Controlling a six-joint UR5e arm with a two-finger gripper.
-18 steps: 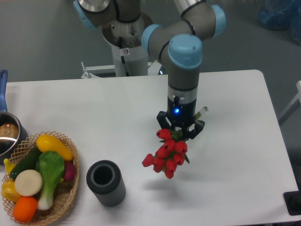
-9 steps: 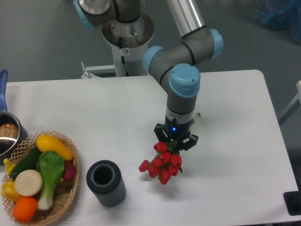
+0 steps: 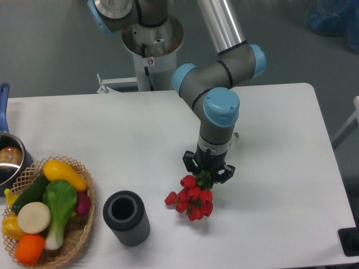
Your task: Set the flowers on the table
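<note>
The flowers, a bunch of red tulip blooms with green leaves, hang head-down from my gripper, low over the white table, right of centre. The blooms are at or just above the tabletop; I cannot tell if they touch. The gripper points straight down and its fingers are shut on the green stems, which are mostly hidden by the gripper body.
A dark grey cylindrical vase stands left of the flowers near the front edge. A wicker basket of toy vegetables sits at the front left. A pot with a blue handle is at the left edge.
The gripper has moved down and slightly left with the flowers, bringing the blooms closer to the tabletop. Its grip has not changed.
</note>
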